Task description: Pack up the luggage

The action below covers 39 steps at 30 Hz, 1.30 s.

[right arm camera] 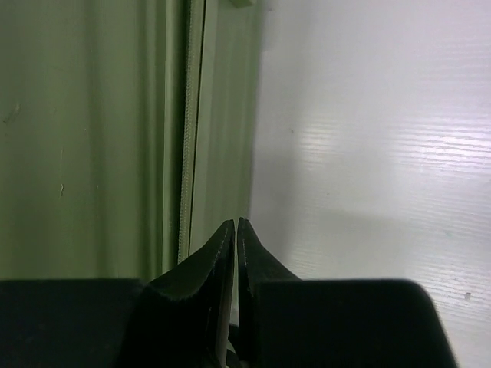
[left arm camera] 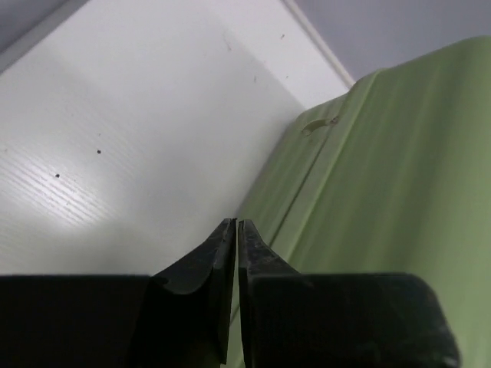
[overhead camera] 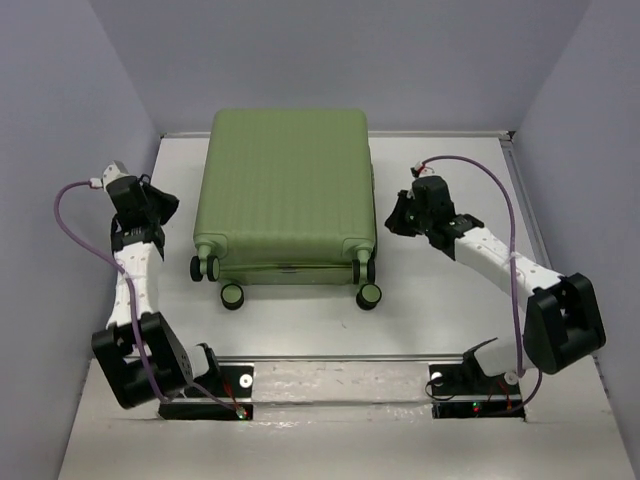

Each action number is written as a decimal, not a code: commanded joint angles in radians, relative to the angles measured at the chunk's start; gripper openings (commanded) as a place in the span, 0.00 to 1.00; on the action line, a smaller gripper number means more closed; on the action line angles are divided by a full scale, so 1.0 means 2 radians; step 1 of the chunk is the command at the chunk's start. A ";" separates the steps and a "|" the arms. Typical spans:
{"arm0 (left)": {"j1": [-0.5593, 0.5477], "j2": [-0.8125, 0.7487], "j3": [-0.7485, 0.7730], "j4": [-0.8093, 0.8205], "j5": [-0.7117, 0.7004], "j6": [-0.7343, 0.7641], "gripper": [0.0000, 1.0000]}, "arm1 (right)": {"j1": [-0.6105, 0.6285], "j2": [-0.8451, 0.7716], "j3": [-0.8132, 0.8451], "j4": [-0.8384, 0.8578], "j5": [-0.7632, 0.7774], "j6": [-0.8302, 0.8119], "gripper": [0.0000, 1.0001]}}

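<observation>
Both claws pinched shut, nothing in either one

Left claw [left arm camera: 236,224] and right claw [right arm camera: 235,222] hang just off either side of the closed luggage [overhead camera: 285,185]. It's lying flat mid-frame on the tabletop [overhead camera: 440,290], wheels toward the bottom. My guess is they're flanking it to get at the side seam.

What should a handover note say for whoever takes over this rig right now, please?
Left gripper: shut, holding nothing, tips raised beside the luggage's left side.
Right gripper: shut, holding nothing, tips raised beside its right side.
Luggage: lies flat on the table, shell closed, wheels toward the arm bases.
Done: the lid is down.
Left: whether the seam is fully fastened cannot be told from these views, so check that first.
</observation>
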 commanded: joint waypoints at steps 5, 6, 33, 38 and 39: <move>-0.033 0.075 -0.052 0.054 0.075 -0.007 0.06 | 0.037 0.076 0.061 0.026 0.015 -0.013 0.12; -0.033 0.076 -0.059 0.056 0.073 -0.009 0.06 | 0.037 0.083 0.066 0.026 0.015 -0.012 0.12; -0.354 -0.363 -0.213 -0.056 -0.040 -0.072 0.06 | -0.015 0.238 0.531 -0.173 0.003 -0.069 0.80; -0.354 -0.323 -0.029 -0.126 -0.141 0.034 0.09 | -0.015 0.128 0.446 -0.188 0.046 -0.086 0.79; -0.354 -0.309 -0.003 -0.132 -0.151 0.047 0.11 | -0.015 0.111 0.425 -0.182 0.041 -0.086 0.73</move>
